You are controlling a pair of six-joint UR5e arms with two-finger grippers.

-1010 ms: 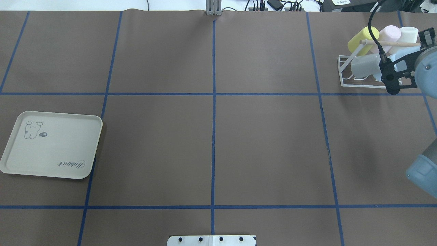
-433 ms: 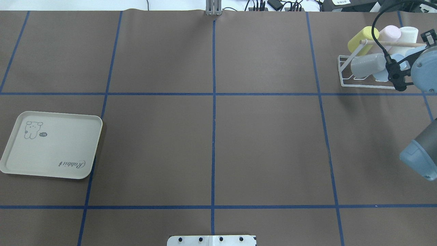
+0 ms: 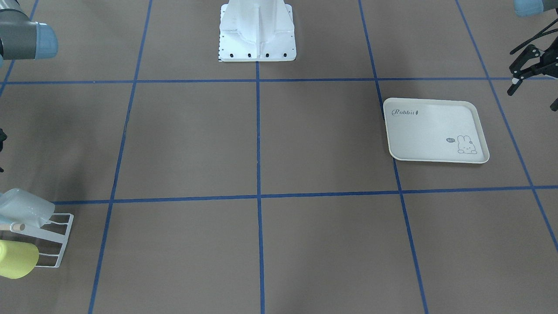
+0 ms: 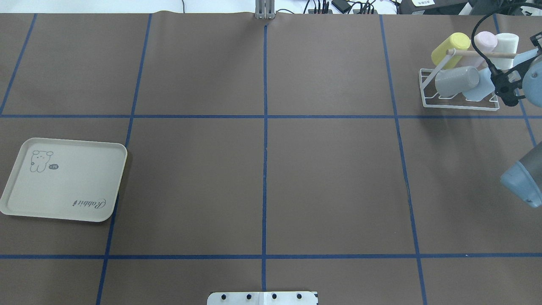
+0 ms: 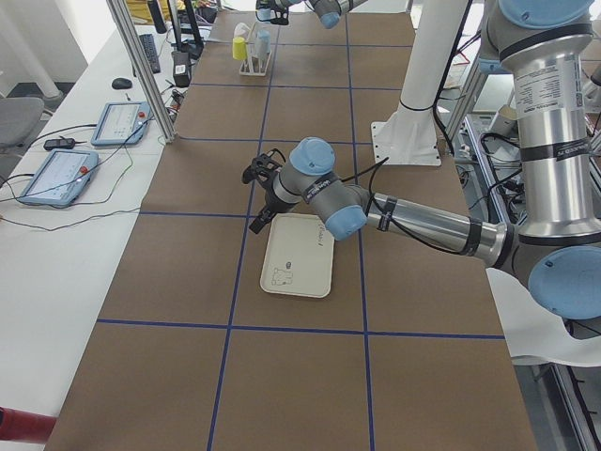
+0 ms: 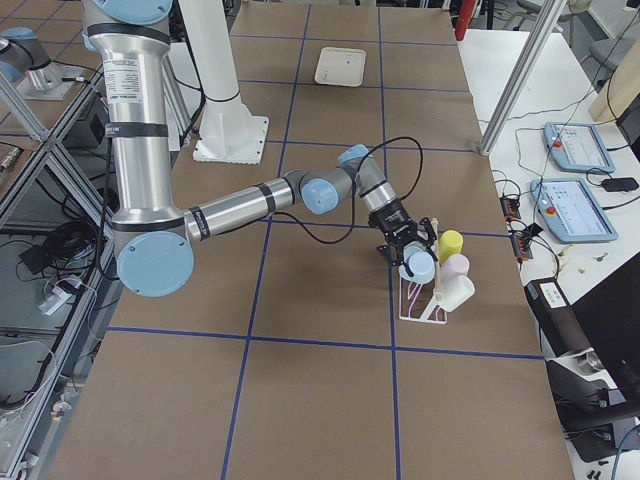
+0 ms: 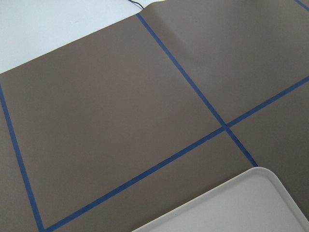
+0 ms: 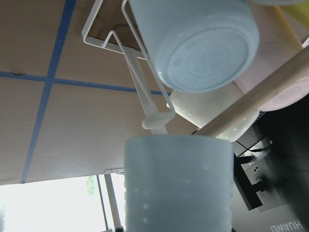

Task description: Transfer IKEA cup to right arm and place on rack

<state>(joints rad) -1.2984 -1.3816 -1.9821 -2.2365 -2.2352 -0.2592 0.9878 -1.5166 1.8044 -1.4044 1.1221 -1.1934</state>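
Observation:
The IKEA cup (image 4: pixel 478 89), pale blue, lies tilted on the white wire rack (image 4: pixel 425 91) at the far right, beside a grey cup (image 4: pixel 455 80). My right gripper (image 4: pixel 501 84) is at the cup's right end and holds another cup; its fingers are mostly hidden. In the right wrist view the cup (image 8: pixel 178 188) fills the bottom, with rack wires (image 8: pixel 140 92) behind it. My left gripper (image 3: pixel 532 89) hangs open and empty above the table beside the tray (image 3: pixel 436 101).
Yellow (image 4: pixel 451 48), pink (image 4: pixel 485 41) and white (image 4: pixel 506 44) cups lean on the rack behind its wooden dowel (image 4: pixel 482 54). The cream rabbit-print tray (image 4: pixel 125 156) at the near left holds nothing. The robot base (image 3: pixel 257 30) stands at the table's near edge.
My right gripper has moved to the right and down, close to the rack. The pale blue cup stays on the rack and more of it shows.

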